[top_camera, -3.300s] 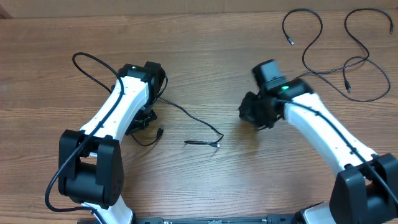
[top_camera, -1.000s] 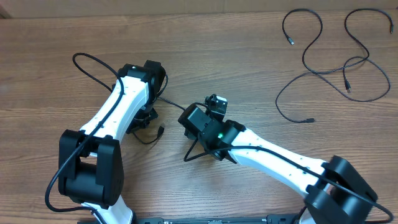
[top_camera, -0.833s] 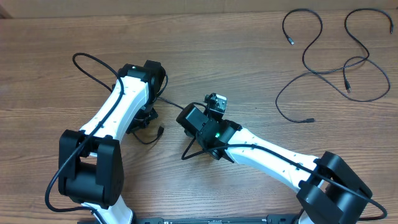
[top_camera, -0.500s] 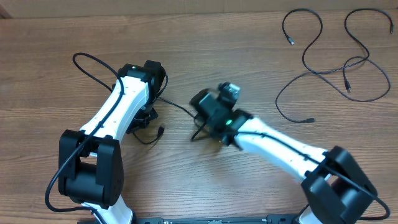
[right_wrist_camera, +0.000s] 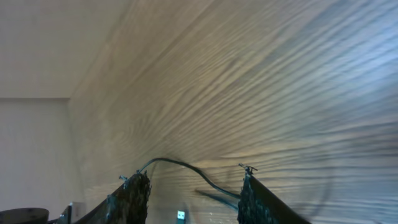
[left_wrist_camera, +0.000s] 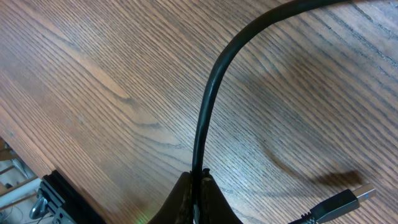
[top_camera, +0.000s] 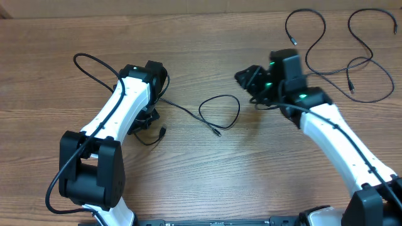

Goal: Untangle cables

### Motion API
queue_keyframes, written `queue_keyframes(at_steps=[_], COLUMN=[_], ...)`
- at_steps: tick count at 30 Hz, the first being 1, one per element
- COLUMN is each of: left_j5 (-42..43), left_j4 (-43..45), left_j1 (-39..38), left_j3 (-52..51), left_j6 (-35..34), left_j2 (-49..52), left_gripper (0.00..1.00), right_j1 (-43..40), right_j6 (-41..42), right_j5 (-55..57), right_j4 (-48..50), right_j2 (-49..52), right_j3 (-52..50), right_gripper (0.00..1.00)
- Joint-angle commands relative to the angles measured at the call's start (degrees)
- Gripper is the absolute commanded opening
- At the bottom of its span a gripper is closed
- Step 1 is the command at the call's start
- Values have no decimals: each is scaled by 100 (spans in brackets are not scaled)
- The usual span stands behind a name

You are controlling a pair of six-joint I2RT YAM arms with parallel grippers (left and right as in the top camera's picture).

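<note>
Your left gripper (left_wrist_camera: 198,182) pinches a cable (left_wrist_camera: 208,106) (far end cut off); right gripper (right_wrist_camera: 194,176) gapes empty, blurred, over wooden table (top_camera: 207,182).

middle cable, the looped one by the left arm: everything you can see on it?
The looped cable is thin, black and flexible, rubbery-looking. It lies only partly on the wooden table, its left part held up, running from under the left arm rightward into one open loop, and ends in a small plug below the loop. The left gripper appears shut on it. The right gripper is open, apart from it.
</note>
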Motion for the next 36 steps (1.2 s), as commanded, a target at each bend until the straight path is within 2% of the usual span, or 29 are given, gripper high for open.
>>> queue_keyframes(at_steps=[1, 3, 8, 13, 15, 19, 23, 25, 29, 33, 36], left_j5=[24, 24, 57, 173, 170, 166, 175, 175, 474, 940, 1211], left_j4=[20, 28, 103, 127, 76, 39, -26, -83, -107, -155, -372], left_j1=[20, 20, 17, 17, 20, 20, 22, 24, 48, 136, 201], left_j3=[68, 68, 68, 68, 68, 68, 68, 70, 83, 238, 603], left_j6=[85, 83, 81, 87, 94, 444, 739, 756, 1132, 1591, 1679], left_j2=[-122, -122, -122, -122, -122, -122, -122, -122, -122, -131, -175], left_gripper=[6, 6, 6, 7, 20, 34, 73, 99, 99, 100, 100], right_j1=[-350, -363, -101, 387, 562, 678, 688, 688, 688, 688, 688], right_j6=[-807, -1298, -2166, -2557, -2555, -2553, -2553, -2551, -2551, -2551, -2542], right_j5=[-684, -667, -669, -664, -647, -407, -365, -365, -365, -365, -369], right_j4=[-258, -485, -1222, -1408, -1364, -1368, -1416, -1447, -1508, -1565, -1633], right_j2=[-70, -70, -70, -68, -68, -63, -57, -57, -4, 155, 365], right_j3=[7, 7, 0, -9, -9, -9, -9, -9, -9, -9, -9], right_gripper=[49, 53, 53, 53, 54, 57, 63, 66, 70, 70, 74])
